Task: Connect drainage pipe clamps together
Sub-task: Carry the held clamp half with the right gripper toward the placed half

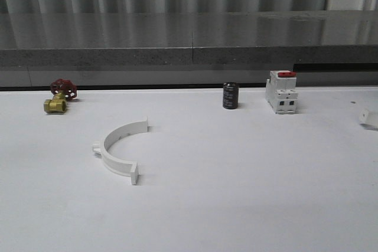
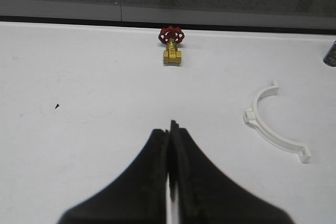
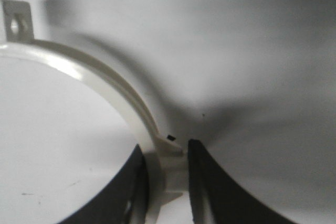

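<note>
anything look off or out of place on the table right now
Nothing looks damaged or spilled. One clamp half lies flat on the table, apart from the other half, which the right end effector grips. The left end effector is shut on nothing. The valve, black cylinder and white block stand along the back.

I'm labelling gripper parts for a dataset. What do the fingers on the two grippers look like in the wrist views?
Both look alike: the left gripper has two matte black fingers, broad at the base and tapering in a smooth curve to narrow tips. The right gripper shows the same black, curved fingers. No cables, markings or labels are visible on either pair.
</note>
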{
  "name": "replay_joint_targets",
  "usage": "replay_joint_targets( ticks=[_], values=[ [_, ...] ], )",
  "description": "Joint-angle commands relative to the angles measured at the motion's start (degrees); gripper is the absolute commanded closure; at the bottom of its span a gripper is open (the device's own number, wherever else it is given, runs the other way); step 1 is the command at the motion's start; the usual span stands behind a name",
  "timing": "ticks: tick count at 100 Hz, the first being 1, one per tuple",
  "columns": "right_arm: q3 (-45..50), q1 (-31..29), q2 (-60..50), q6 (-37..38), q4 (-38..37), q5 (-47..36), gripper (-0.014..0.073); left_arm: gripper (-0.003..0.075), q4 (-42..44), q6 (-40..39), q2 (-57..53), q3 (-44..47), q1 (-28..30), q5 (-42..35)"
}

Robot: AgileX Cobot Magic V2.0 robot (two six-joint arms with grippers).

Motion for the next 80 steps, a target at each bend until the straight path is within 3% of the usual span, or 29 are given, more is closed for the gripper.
replay_joint_targets(
  ticks=[1, 26, 53, 80],
  values=[
    [-3.5, 0.8, -4.1, 0.9, 1.5, 2.0, 0.0613, 0.0741, -0.3, 0.1, 0.5, -1.5, 0.1, -4.5],
    [-5.1, 10.8, -9.7, 11.0, -2.2, 2.6, 0.0605, 0.0741, -0.3, 0.1, 0.5, -1.5, 0.1, -4.5],
    [-5.1, 30.9, -11.0, 34.6, -16.6, 2.0, 0.0605, 0.0741, -0.3, 0.1, 0.5, -1.5, 0.1, -4.5],
    [-5.8, 43.3, -9.9, 46.1, -17.1, -5.5, 0.0605, 0.0741, -0.3, 0.1, 0.5, -1.5, 0.1, -4.5]
  ],
)
